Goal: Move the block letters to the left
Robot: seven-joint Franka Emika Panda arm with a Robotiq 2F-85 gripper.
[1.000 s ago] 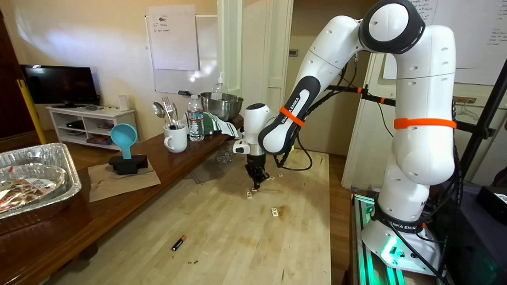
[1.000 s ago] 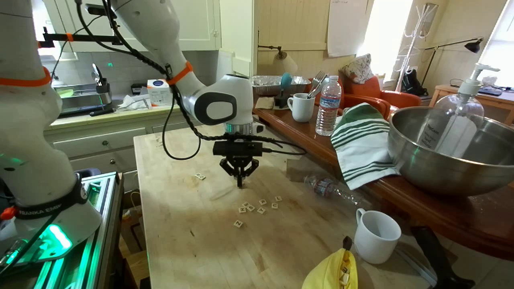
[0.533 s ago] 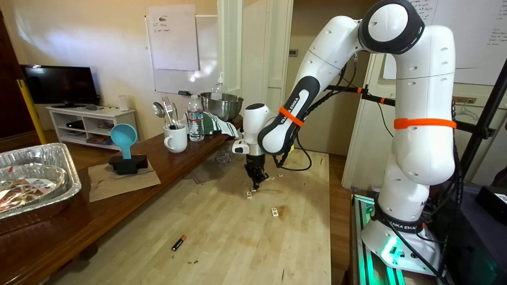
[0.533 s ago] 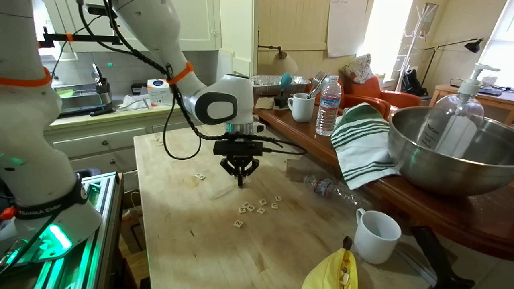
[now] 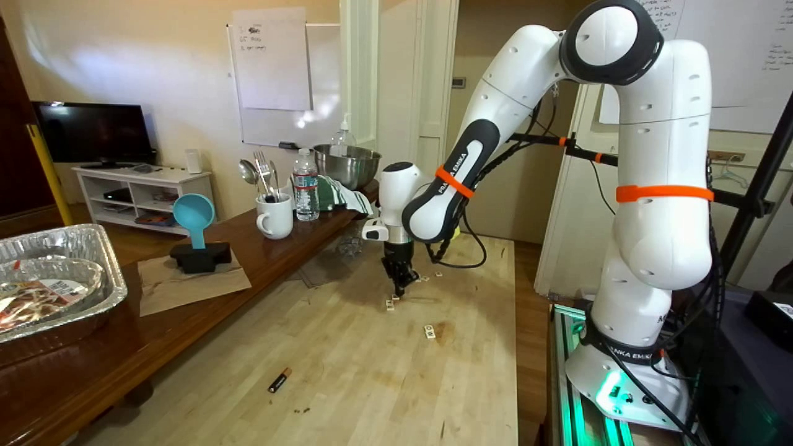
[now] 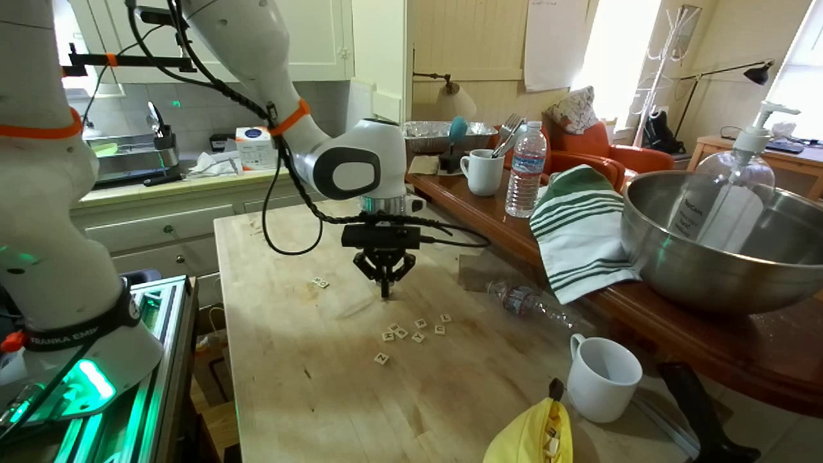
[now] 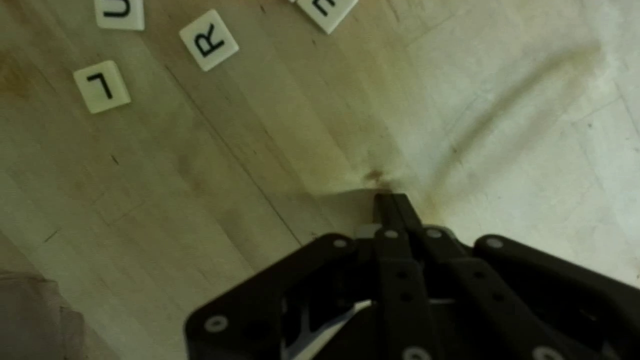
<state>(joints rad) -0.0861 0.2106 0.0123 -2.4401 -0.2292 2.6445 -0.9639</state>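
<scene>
The block letters are small pale tiles with dark letters. In an exterior view several tiles (image 6: 418, 337) lie scattered on the wooden table, and two more tiles (image 6: 320, 283) lie on the arm's base side. In an exterior view a few tiles (image 5: 389, 305) lie right by the fingertips; two others (image 5: 429, 331) lie nearer that camera. The wrist view shows tiles L (image 7: 102, 86), R (image 7: 208, 40) and U (image 7: 120, 14). My gripper (image 7: 392, 197) points down, shut, with nothing between its fingers. Its tips (image 6: 384, 296) are close to the table; I cannot tell whether they touch a tile.
A battery (image 5: 279, 380) lies on the table. A yellow pouch (image 6: 527, 434), a white mug (image 6: 603, 386) and a black handle (image 6: 701, 411) stand at the near edge. A clear bottle (image 6: 533, 305) lies by the raised wooden counter (image 5: 204, 285), which runs along the table's side.
My gripper has moved slightly left in an exterior view and stays low and shut. The scattered tiles have not visibly moved; any shift of the tile by the fingertips is too small to be sure.
</scene>
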